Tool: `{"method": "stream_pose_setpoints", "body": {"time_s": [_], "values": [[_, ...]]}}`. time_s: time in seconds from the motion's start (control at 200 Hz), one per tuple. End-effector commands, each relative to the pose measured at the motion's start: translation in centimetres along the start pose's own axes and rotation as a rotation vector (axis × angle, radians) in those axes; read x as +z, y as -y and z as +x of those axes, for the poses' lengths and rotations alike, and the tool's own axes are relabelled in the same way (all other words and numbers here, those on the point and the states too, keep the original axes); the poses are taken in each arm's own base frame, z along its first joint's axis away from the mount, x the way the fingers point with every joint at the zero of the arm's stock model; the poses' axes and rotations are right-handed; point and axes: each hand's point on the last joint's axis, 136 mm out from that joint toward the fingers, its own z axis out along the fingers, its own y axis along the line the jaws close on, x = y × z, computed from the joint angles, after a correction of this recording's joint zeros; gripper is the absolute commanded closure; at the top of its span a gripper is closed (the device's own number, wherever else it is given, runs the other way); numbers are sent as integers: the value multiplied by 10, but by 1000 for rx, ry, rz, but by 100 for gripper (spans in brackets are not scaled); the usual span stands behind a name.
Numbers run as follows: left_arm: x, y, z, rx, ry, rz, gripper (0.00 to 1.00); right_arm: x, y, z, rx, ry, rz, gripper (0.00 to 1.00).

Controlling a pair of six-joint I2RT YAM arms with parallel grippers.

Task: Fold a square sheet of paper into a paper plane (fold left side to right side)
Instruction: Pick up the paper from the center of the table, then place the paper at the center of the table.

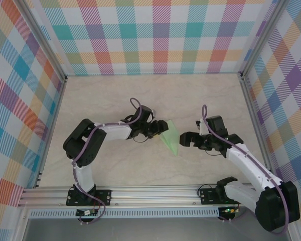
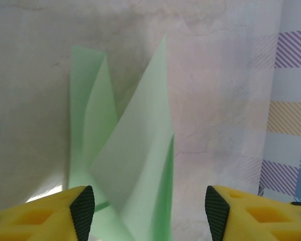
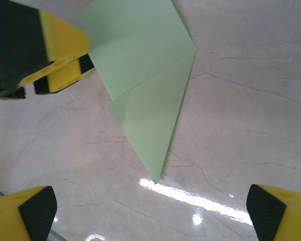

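The square sheet of paper is pale green and folded into a narrow, kite-like paper plane shape with one sharp tip, lying mid-table between the two arms. In the left wrist view its flaps stand up, one between the jaws of my left gripper. Those jaws are apart and not touching it. My left gripper is at the paper's left edge. My right gripper is open and hovers just short of the paper's sharp tip. In the top view the right gripper is just right of the paper.
The table is pale marble-patterned, walled by checked panels at the back and both sides. An aluminium rail runs along the near edge. The left gripper's yellow fingers show at the paper's far corner in the right wrist view.
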Motion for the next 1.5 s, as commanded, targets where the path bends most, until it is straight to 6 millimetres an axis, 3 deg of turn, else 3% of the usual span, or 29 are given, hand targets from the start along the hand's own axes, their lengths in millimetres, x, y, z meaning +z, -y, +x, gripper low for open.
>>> {"method": "stream_pose_setpoints", "body": {"time_s": [0.0,0.14,0.29,0.545,0.68,0.915,1.05,1.305,1.495], "values": [[11,19,-3,29,-17,65,43,-1,-10,-4,-5,20,-77,0],[18,16,-4,62,-22,62,53,1,-5,-6,26,23,-103,0],[17,10,-7,116,-12,113,73,7,1,-7,21,11,-110,0],[-11,-5,1,169,4,182,92,17,-11,-23,-19,45,-209,0],[-26,2,9,244,-7,227,96,30,-17,-30,-50,25,-262,0],[-48,14,21,346,-13,303,99,58,-30,-47,-58,-42,-378,17],[-53,18,27,369,-30,335,99,70,-32,-52,-80,-58,-418,25],[-57,22,31,391,-46,363,100,88,-31,-49,-104,-89,-497,31],[-57,23,33,396,-53,370,100,93,-34,-44,-118,-115,-556,37]]}}
